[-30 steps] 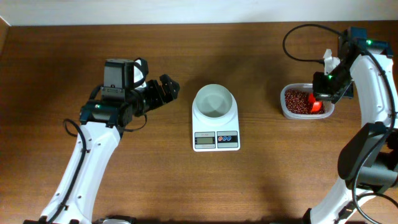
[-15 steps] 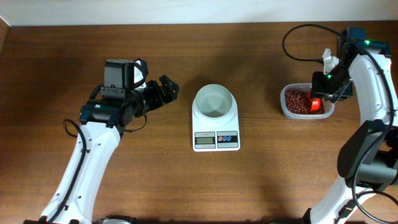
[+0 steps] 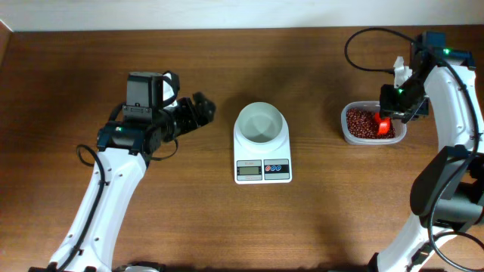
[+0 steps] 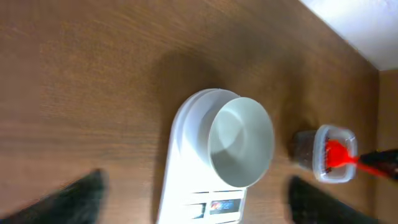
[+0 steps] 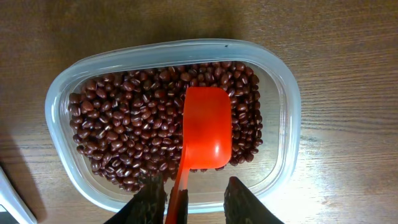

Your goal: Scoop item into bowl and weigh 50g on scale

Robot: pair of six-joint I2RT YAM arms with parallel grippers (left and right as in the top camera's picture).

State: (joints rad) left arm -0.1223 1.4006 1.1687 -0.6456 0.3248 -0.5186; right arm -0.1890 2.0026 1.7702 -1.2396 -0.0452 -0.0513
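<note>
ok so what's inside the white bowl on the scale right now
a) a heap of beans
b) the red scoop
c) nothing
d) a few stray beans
c, the bowl on the scale shows only bare white walls and floor, while the beans and the red scoop are in the clear tub.

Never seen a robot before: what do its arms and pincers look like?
The left arm and right arm are slim white tubes with black joints. The left gripper and right gripper are black, with two fingers each. A black cable loops by the right arm, which shows a small green light.
</note>
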